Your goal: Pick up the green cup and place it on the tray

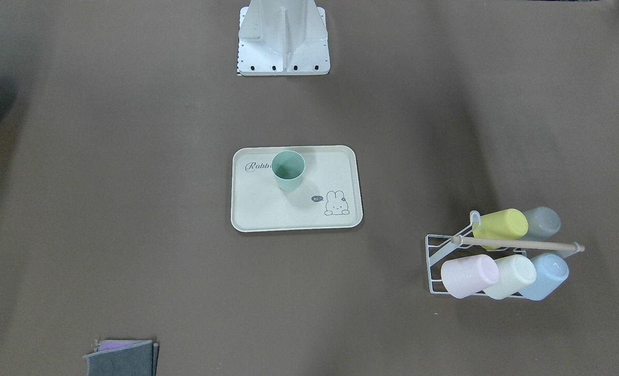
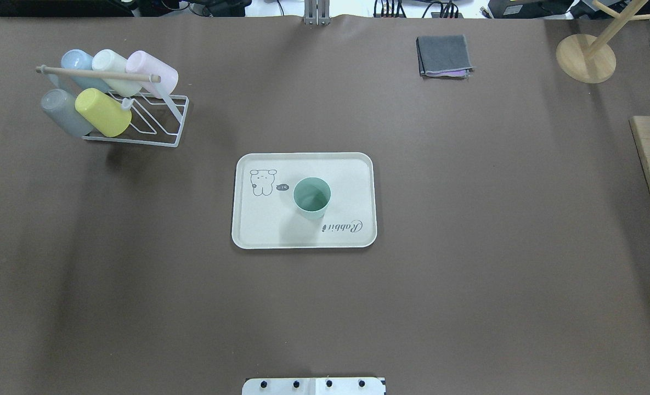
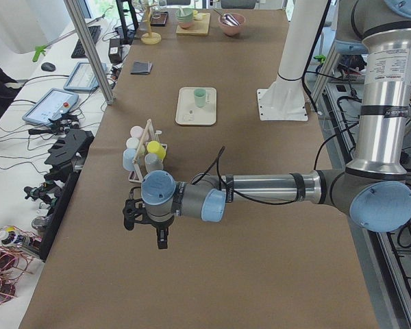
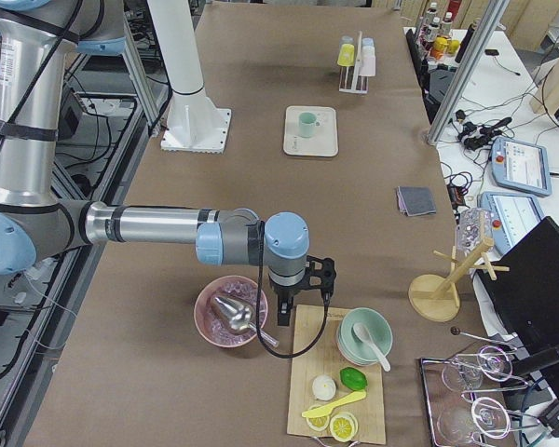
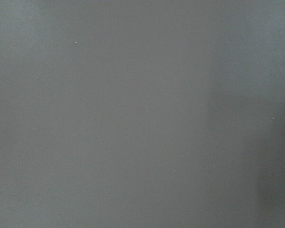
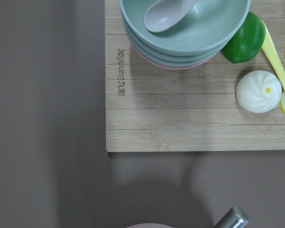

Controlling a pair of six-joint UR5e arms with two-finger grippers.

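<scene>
The green cup [image 1: 288, 169] stands upright on the cream tray [image 1: 267, 209], near its "Rabbit" script; it also shows in the overhead view [image 2: 312, 197] on the tray [image 2: 259, 219] and far off in the side views [image 3: 201, 97] [image 4: 307, 123]. My left gripper [image 3: 145, 232] hangs over bare table at the table's left end, far from the tray. My right gripper [image 4: 303, 300] hangs at the right end, over the edge of a wooden board [image 4: 335, 372]. Both grippers are open. Neither wrist view shows fingers.
A white wire rack [image 2: 154, 118] with several pastel cups lies on the table's far left. A folded grey cloth [image 2: 444, 55] and a wooden stand [image 2: 585, 57] sit at the back right. The board [image 6: 190, 114] carries stacked bowls [image 6: 185, 28], a spoon and play food; a pink bowl [image 4: 231, 312] sits beside it.
</scene>
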